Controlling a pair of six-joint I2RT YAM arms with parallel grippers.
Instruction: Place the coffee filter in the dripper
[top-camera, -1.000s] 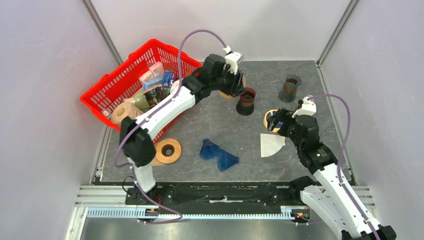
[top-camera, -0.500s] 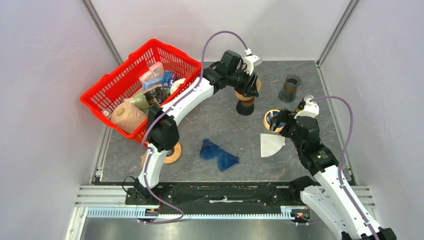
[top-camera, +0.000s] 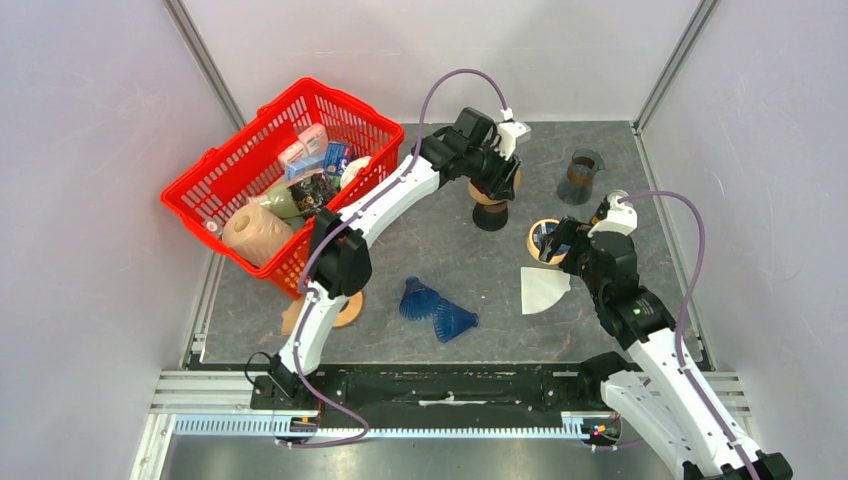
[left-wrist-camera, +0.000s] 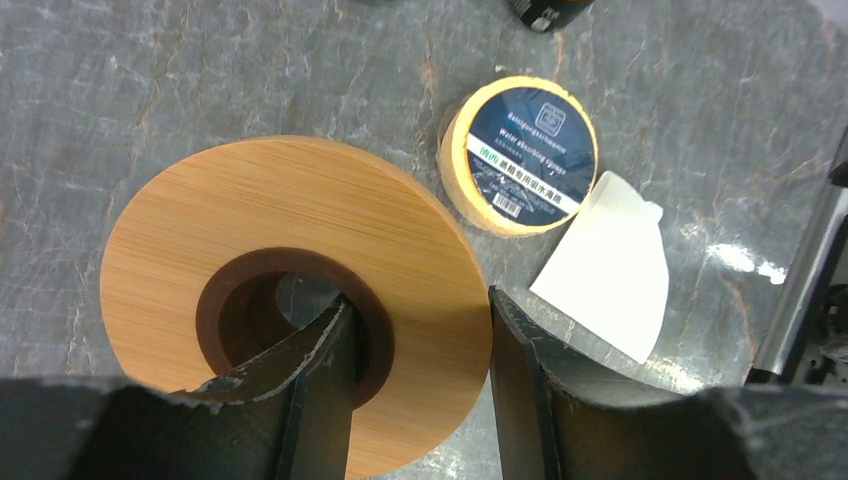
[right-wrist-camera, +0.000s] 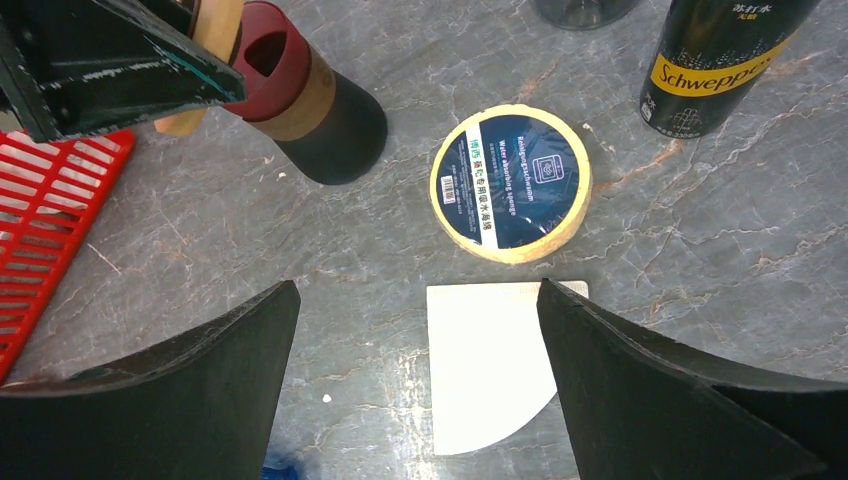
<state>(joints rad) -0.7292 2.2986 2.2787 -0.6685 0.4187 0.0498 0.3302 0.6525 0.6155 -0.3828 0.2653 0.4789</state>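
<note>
The white coffee filter (top-camera: 543, 290) lies flat on the grey tabletop, also seen as the coffee filter (left-wrist-camera: 610, 265) in the left wrist view. My right gripper (right-wrist-camera: 417, 285) hovers open over it, and the filter (right-wrist-camera: 490, 365) lies between its spread fingers but nearer the right one. Two blue ribbed cone drippers (top-camera: 437, 310) lie on their sides near the table's middle. My left gripper (left-wrist-camera: 418, 298) is shut on a wooden disc (left-wrist-camera: 290, 230), one finger through its centre hole and one outside the rim. It holds the disc (top-camera: 497, 185) over a dark red cup (top-camera: 491, 212).
A yellow sponge sits just beyond the filter. Behind it stand a Schweppes can (right-wrist-camera: 720, 60) and a grey glass (top-camera: 580, 177). A red basket (top-camera: 235, 137) full of goods fills the back left. A second wooden ring (top-camera: 335, 300) lies by the left arm.
The left arm has lowered the wooden disc and moved it a little right, above the dark red cup. The right gripper has barely moved.
</note>
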